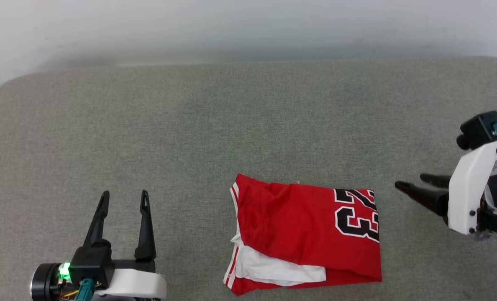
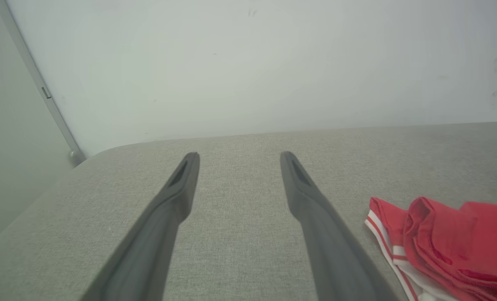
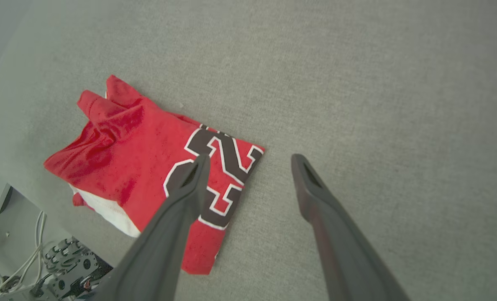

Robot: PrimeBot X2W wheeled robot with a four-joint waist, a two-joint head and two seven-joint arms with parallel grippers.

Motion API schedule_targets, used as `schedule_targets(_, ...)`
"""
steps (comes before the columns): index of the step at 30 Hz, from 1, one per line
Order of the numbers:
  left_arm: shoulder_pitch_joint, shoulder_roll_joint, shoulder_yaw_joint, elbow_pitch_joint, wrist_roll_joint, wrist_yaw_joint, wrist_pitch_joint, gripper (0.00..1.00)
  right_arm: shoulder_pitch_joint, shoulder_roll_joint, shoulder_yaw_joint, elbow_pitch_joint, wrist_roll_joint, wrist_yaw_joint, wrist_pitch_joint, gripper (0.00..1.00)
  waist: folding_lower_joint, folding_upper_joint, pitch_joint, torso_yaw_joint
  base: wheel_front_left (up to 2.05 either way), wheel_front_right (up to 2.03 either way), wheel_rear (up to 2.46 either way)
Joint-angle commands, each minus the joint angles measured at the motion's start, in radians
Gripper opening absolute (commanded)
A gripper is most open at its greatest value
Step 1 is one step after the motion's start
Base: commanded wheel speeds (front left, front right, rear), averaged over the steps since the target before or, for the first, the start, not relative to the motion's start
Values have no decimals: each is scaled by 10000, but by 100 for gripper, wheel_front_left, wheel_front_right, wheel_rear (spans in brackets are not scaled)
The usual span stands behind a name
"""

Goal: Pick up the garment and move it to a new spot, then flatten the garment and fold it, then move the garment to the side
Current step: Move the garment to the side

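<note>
The garment [image 1: 303, 228] lies folded into a compact rectangle on the grey cushioned surface [image 1: 231, 125], near its front edge and right of centre. It is red, with a black "23" on its right end and a white layer peeking out at the lower left. My left gripper [image 1: 124, 196] stands open at the lower left, well apart from the cloth, fingers pointing away from me. My right gripper [image 1: 411, 183] is open at the right, fingers pointing left toward the garment's numbered end, a short gap away. The garment [image 3: 148, 167] also appears in the right wrist view, and its striped edge [image 2: 441, 246] in the left wrist view.
A pale wall [image 1: 248, 29] runs behind the grey surface. The surface's left rear corner [image 1: 6, 83] is rounded. Cables and hardware of the robot's base [image 3: 43, 259] lie below the front edge in the right wrist view.
</note>
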Motion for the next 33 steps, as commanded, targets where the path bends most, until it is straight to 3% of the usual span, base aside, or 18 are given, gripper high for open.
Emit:
schedule_targets(1, -185, -23, -18, -42, 59, -27, -46, 100, 256, -73, -1, 106, 366, -4, 394, 100, 0, 0, 191, 101, 0, 0, 0)
schedule_targets(6, -539, -48, -88, -85, 70, -80, -46, 100, 774, 273, -182, 426, 1264, -4, 1268, 100, 0, 0, 726, 306, 0, 0, 0)
schedule_targets(14, -1057, -88, -139, -39, 37, -144, -46, 100, 1143, 1102, 5, 927, 1558, -4, 1071, 100, 0, 0, 1473, 593, 0, 0, 0)
schedule_targets(24, -1422, -131, -188, 118, 9, -234, -47, 100, 1487, 1062, 1565, 1891, 867, -27, 549, 100, 0, 0, 1798, 825, 0, 0, 0)
schedule_targets(25, -1435, -132, -181, 136, 2, -239, -47, 100, 1481, 1015, 1653, 1883, 865, -28, 398, 63, 0, 0, 1795, 836, 0, 0, 0)
schedule_targets(26, -1437, -136, -178, 153, -3, -241, -47, 100, 1439, 957, 1760, 1867, 839, -27, 238, 0, 0, 0, 1779, 844, 0, 0, 0)
schedule_targets(33, -1121, -154, -71, 320, -30, -215, -47, 100, 466, 302, 2237, 1313, 929, -8, -1020, 0, 0, 0, 1281, 681, 0, 0, 0)
